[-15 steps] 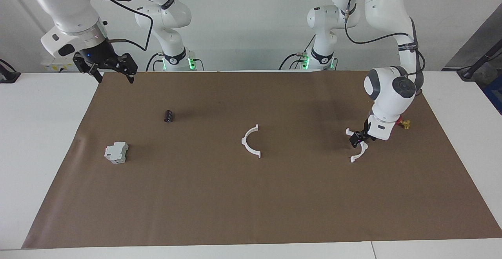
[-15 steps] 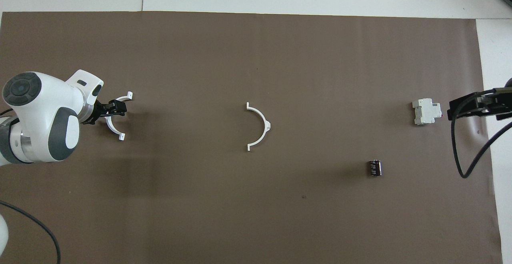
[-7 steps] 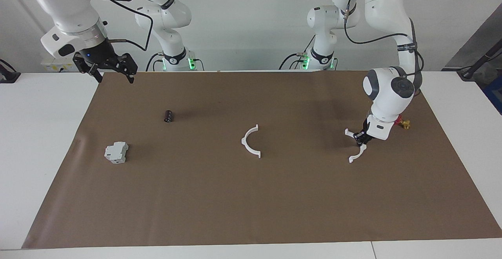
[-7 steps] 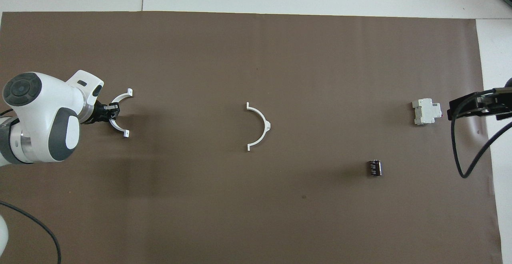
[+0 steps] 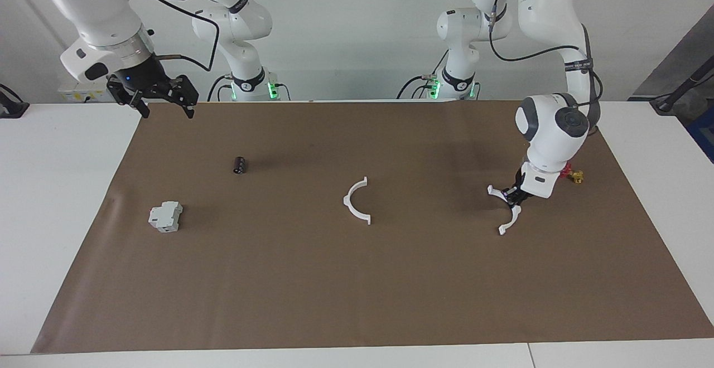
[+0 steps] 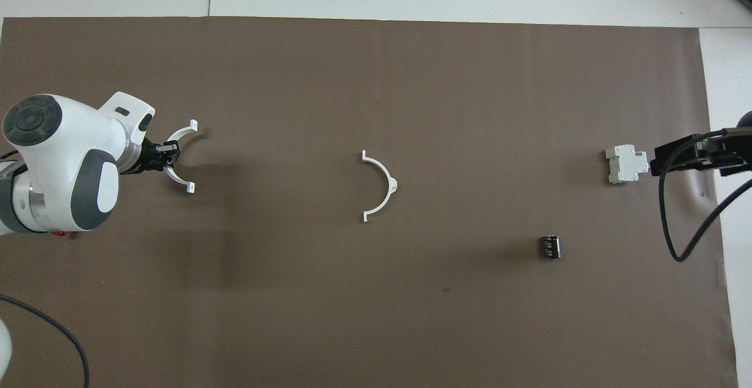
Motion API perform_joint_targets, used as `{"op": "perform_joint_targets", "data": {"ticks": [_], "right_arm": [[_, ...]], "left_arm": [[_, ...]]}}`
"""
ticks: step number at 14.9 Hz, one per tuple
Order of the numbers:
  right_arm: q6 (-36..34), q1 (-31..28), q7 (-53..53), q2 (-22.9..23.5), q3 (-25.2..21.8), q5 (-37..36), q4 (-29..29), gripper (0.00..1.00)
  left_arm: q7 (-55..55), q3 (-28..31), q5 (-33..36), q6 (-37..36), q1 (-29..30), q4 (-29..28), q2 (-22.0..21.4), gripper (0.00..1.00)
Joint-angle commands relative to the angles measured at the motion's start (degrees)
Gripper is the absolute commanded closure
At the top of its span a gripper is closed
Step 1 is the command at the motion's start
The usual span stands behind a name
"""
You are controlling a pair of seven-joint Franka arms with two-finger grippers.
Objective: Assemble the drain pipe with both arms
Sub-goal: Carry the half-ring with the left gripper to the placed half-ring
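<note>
In the facing view, your left gripper (image 5: 512,196) is clenched on one half-ring (image 5: 503,212) toward the left arm's end of the mat (image 5: 357,301); the other half-ring (image 5: 356,201) lies mid-mat, well apart. Your right gripper (image 5: 164,100) waits raised over the mat's short edge, fingers spread. From overhead, the left gripper (image 6: 167,156) grips the held half-ring (image 6: 179,164); the middle half-ring (image 6: 380,187) lies flat, the grey block (image 6: 626,164) and black cylinder (image 6: 550,246) toward the right arm's end of it.

We see the brown mat (image 5: 357,279) from high across the table, facing the arms. Our overhead view looks steeply down on the same mat (image 6: 376,329), half a turn round.
</note>
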Motion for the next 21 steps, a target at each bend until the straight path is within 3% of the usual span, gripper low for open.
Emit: {"op": "perform_joint_targets", "data": {"ticks": [1, 8, 21], "right_arm": [[1.0, -0.6, -1.2, -0.8, 0.3, 1.0, -1.2, 0.0], [1.2, -0.8, -1.2, -0.8, 0.3, 1.0, -1.2, 0.0], [1.2, -0.8, -1.2, -0.8, 0.2, 1.1, -1.3, 0.0]], "left_arm": [[-7.5, 0.6, -0.7, -2.7, -6.7, 2.4, -0.5, 1.0], [-24.0, 0.8, -0.6, -0.9, -20.4, 2.4, 0.2, 1.0], [-36.2, 0.6, -0.5, 4.5, -33.3, 2.2, 5.2, 1.0]]}}
